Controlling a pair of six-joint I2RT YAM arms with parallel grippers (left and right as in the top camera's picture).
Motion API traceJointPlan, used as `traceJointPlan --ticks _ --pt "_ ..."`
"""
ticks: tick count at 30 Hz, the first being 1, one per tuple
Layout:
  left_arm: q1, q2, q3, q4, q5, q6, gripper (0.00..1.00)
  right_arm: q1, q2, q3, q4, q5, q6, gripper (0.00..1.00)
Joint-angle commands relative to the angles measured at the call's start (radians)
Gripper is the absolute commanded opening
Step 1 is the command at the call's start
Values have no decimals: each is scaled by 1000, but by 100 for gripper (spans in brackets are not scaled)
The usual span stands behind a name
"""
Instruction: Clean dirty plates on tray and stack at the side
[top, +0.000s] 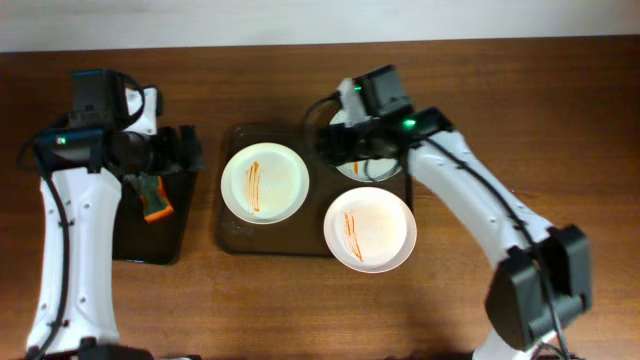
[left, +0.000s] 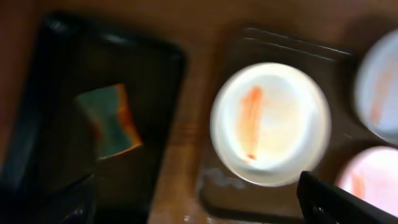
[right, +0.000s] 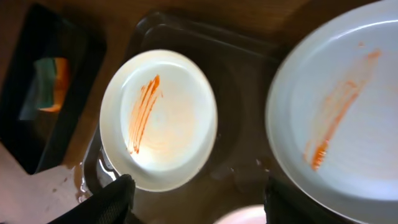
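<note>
Sponge pickup is likely the current step: stained plates (top: 265, 182) sit on or by the tray (top: 232, 238), the sponge (top: 155, 202) lies in the black tray (top: 130, 245), and the left tool (top: 186, 152) and right tool (right: 198, 185) are wide and empty; next, lower the left tool onto the sponge.

Orange-streaked white plates (top: 265, 183), dark tray (top: 232, 236) beneath

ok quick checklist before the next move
1. Left hand open and empty: ok
2. Right hand open and empty: ok
3. Green and orange sponge lying free in the black tray: ok
4. Round white plates clean: not ok. The left plate, front plate and back plate all show orange streaks
5. Front plate fully on the dark tray: not ok, it overhangs the edge
</note>
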Motion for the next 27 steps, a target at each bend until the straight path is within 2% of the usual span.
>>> traceJointPlan --ticks 1,3,9,11,14,17,20,24,27 --pt "32 32 17 1 -146 -64 100 62 118 32 20 112 73 61" --pt "40 62 16 2 -173 -64 100 86 183 32 40 154 91 54" --pt "41 180 16 12 -174 -64 100 100 285 32 86 152 162 45" --pt "41 204 16 19 -268 -137 100 111 315 29 90 108 196 40" --pt "41 206 16 43 -286 -138 100 133 344 29 111 107 196 37" --pt "41 207 16 59 -305 -138 100 135 361 29 131 108 231 29" --pt "41 220 16 63 -305 -138 97 135 383 29 126 108 260 4" --pt "43 301 16 62 -316 -138 93 132 383 29 123 108 263 4" --pt "63 370 16 62 -326 -202 91 132 383 29 124 108 263 4"
